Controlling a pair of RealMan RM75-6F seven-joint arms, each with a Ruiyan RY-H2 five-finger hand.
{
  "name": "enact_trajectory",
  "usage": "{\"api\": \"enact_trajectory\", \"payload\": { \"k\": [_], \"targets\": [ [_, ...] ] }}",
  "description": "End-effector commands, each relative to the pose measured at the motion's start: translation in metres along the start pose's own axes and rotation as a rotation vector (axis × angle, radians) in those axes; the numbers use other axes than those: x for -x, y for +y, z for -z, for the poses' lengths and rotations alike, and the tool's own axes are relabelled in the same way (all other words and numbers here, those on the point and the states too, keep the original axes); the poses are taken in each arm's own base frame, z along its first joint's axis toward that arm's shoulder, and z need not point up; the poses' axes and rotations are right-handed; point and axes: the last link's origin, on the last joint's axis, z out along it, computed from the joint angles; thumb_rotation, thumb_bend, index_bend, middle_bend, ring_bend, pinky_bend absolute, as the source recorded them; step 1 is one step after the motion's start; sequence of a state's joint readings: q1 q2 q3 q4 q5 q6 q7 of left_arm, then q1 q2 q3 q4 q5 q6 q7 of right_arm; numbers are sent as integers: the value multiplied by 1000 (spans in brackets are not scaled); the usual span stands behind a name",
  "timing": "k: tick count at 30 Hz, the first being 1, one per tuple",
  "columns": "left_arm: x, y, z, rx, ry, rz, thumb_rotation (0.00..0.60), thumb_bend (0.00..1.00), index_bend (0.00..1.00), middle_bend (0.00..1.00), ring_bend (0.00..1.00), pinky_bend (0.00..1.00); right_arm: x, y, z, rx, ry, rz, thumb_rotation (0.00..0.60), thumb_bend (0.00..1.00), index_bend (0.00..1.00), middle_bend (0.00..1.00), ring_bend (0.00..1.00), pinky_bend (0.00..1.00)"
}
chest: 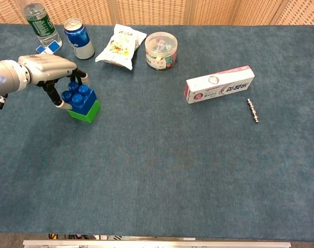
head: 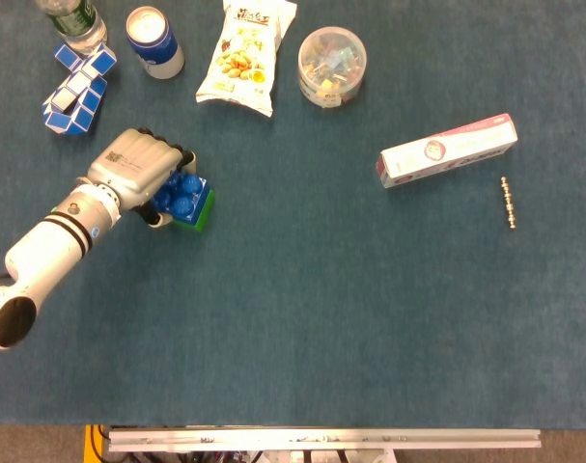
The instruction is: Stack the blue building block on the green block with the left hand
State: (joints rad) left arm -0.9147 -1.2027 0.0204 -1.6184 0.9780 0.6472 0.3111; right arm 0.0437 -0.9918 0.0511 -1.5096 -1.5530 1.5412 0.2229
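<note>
The blue block [chest: 80, 97] sits on top of the green block [chest: 86, 112] at the left of the table, studs up; in the head view the blue block [head: 183, 196] covers most of the green block [head: 206, 209]. My left hand [chest: 47, 66] reaches in from the left and hangs over the stack, its fingers curled down around the blue block's sides and gripping it. From above, the left hand [head: 133, 166] hides the stack's left part. The right hand shows in neither view.
Behind the stack are a blue-white twist puzzle [head: 75, 82], a water bottle [chest: 42, 20], a blue can [chest: 78, 37], a snack bag [chest: 120, 45] and a clear tub [chest: 160, 50]. A toothpaste box [chest: 219, 84] and a small metal rod [chest: 252, 110] lie at the right.
</note>
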Motion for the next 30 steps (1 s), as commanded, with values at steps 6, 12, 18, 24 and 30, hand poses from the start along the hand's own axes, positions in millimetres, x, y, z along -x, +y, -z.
{"api": "enact_trajectory", "payload": {
  "k": [6, 12, 18, 24, 30],
  "targets": [
    [4, -1, 0, -6, 7, 4, 600, 247, 407, 384, 292, 219, 0, 1, 1, 2, 0, 0, 600, 320, 344, 390, 303, 392],
    [6, -2, 1, -10, 11, 9, 600, 247, 407, 384, 292, 218, 0, 1, 1, 2, 1, -1, 600, 320, 344, 390, 303, 392],
    [8, -2, 2, -12, 10, 2, 600, 248, 407, 384, 291, 219, -1, 1, 1, 2, 3, 1, 600, 319, 343, 390, 303, 392],
    [7, -1, 4, -13, 3, 12, 600, 247, 215, 308, 257, 219, -1, 2, 1, 3, 5, 0, 600, 320, 344, 390, 303, 392],
    [2, 2, 8, -11, 26, 26, 600, 246, 1, 126, 142, 219, 0, 2, 1, 2, 4, 0, 600, 320, 343, 390, 303, 392]
  ]
}}
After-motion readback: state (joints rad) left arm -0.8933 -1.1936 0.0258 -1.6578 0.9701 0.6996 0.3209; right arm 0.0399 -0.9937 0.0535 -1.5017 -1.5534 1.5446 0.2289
